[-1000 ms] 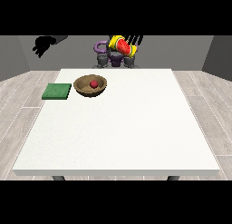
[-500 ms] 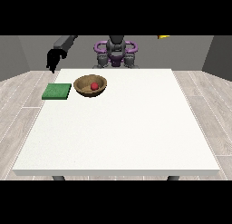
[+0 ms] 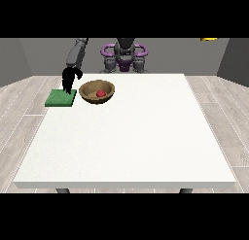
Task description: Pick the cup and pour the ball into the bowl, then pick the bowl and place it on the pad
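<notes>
Reaching for the bowl (image 3: 97,92) looks like the step in hand: the red ball (image 3: 100,93) already lies inside it, so the pour part reads as done and what is left is lifting the bowl onto the pad (image 3: 61,97). Hand at the view's left (image 3: 69,80) hangs over the pad's far right corner, fingers pointing down, just beside the bowl's left rim but not touching it; whether the fingers are spread or curled I cannot tell, and it holds nothing that I can see. The other hand is out of view. No cup visible on the tabletop (image 3: 131,142); a small yellow bit at the upper right edge could be it, unclear. To do this well, my call: shift the hand a little toward the view's right so the fingers straddle the near-side rim, pinch the wall rather than scoop, lift straight up, keep the bowl level so the ball stays in, then move it over the pad and set it down centred. Risk: nudging the bowl sideways with the knuckles before closing, or tipping it. Bowl sits just beside the pad, so the carry is short. Surface is a large white tabletop, plain and flat. Around it is a pale wood-plank floor and grey walls, with the robot's torso (image 3: 124,54) behind the far edge.
</notes>
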